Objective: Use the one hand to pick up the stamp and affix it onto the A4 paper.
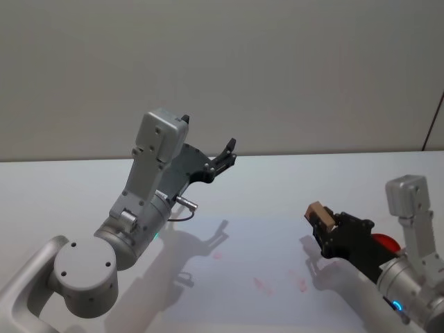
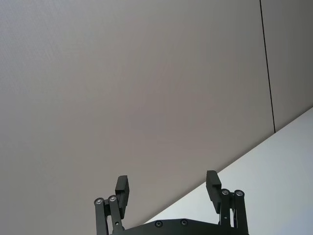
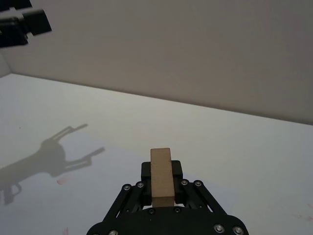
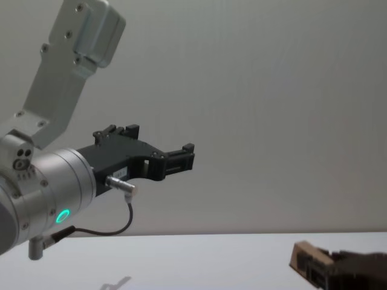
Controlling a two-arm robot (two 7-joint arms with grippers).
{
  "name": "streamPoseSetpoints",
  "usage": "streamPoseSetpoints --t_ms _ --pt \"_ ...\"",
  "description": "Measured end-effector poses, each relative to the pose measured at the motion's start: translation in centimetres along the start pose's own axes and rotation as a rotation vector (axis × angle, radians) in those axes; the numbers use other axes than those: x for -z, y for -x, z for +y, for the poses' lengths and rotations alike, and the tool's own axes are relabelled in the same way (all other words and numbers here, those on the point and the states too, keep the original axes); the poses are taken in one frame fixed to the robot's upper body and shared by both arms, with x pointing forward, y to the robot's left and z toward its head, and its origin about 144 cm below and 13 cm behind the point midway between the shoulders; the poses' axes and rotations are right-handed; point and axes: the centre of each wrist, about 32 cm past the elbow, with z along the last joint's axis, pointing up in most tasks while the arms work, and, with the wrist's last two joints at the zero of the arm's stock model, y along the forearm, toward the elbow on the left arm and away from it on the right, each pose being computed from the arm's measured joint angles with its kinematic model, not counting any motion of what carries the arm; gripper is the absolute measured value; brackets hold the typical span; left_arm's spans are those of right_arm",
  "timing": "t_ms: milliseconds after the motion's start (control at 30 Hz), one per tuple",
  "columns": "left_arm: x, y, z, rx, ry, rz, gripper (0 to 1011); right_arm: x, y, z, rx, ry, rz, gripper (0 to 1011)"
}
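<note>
Small tan wooden block stamp (image 1: 318,212), pinched between the fingers of the black angular right gripper (image 1: 321,220), clear above the white table (image 1: 69,187) at its right side. Farther left, black left gripper (image 1: 229,154) up high, jaws wide apart, holding nothing.

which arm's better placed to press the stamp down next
Right. The right gripper is shut on the stamp and sits low over the white table. The left gripper is raised, open and empty, pointing toward the wall.
</note>
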Motion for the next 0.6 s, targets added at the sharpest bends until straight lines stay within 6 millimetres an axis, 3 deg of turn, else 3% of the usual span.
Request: streamPoseSetpoints --t_ms 600 --pt "0.0 0.0 0.0 0.000 0.000 0.000 1001 -1.9 -1.9 -1.6 -0.009 -0.058 -0.007 221"
